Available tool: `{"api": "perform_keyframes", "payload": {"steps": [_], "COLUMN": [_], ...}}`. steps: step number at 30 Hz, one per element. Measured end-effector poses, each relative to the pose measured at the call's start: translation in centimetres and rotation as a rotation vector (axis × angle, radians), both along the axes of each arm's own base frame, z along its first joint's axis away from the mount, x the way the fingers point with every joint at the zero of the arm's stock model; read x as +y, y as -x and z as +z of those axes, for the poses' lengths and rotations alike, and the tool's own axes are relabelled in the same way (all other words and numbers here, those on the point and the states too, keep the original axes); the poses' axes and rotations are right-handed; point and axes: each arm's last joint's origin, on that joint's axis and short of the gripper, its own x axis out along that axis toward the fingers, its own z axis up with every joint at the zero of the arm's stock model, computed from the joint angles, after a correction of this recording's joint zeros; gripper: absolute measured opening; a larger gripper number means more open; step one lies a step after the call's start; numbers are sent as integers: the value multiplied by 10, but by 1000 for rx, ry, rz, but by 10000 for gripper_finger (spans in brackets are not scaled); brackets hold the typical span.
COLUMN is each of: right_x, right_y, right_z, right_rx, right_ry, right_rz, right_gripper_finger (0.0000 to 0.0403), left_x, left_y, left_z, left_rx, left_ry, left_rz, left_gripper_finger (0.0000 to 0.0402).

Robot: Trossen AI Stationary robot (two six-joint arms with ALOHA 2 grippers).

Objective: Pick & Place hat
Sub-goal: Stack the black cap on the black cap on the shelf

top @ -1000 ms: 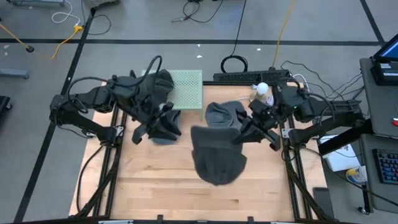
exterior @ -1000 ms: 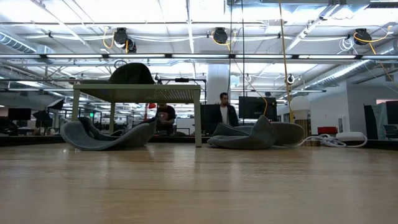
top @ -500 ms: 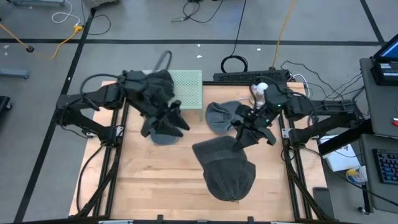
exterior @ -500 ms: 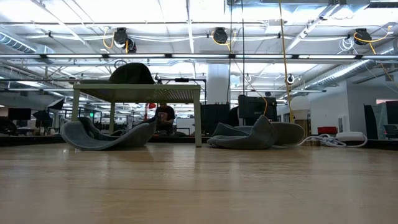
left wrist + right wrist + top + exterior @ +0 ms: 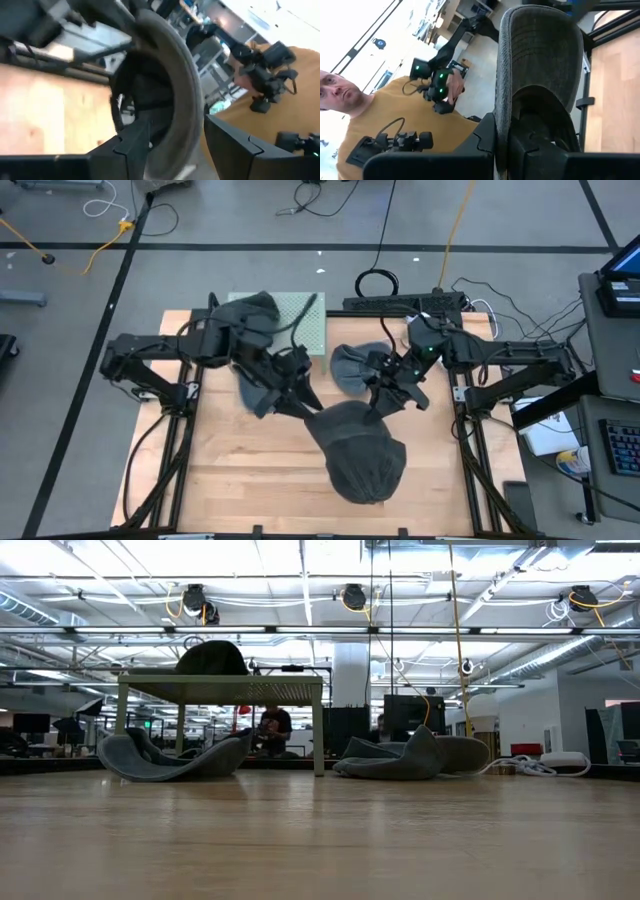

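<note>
no readable writing; right hand (image 5: 378, 408) pinches the grey hat (image 5: 358, 452), left hand (image 5: 303, 397) spread around its rim.

No legible text, label, brand, number or sign was found in any view; nothing on the hats, the arms, the bench or the room behind could be read
</note>
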Motion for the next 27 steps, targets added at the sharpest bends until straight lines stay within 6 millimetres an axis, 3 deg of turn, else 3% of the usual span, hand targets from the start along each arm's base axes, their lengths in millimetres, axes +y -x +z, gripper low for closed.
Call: {"api": "perform_keyframes", "payload": {"steps": [10, 13, 21, 27], "right_x": [-11, -13, -13, -19], "right_y": [-3, -4, -4, -3], "right_z": [-5, -6, -6, -5], "right_rx": [19, 22, 16, -63], "right_ry": [-3, -3, 5, 90], "right_rz": [-18, -23, -25, -103], "right_gripper_finger": [8, 8, 34, 51], "left_x": [-11, -11, -10, -5], "left_y": [-12, -12, -12, -11], "left_z": [-10, -9, -9, -7], "left_rx": [31, 33, 89, 118], "left_ry": [12, 19, 97, 138], "left_rz": [-42, -19, -6, 4], "left_gripper_finger": [181, 149, 16, 9]}}
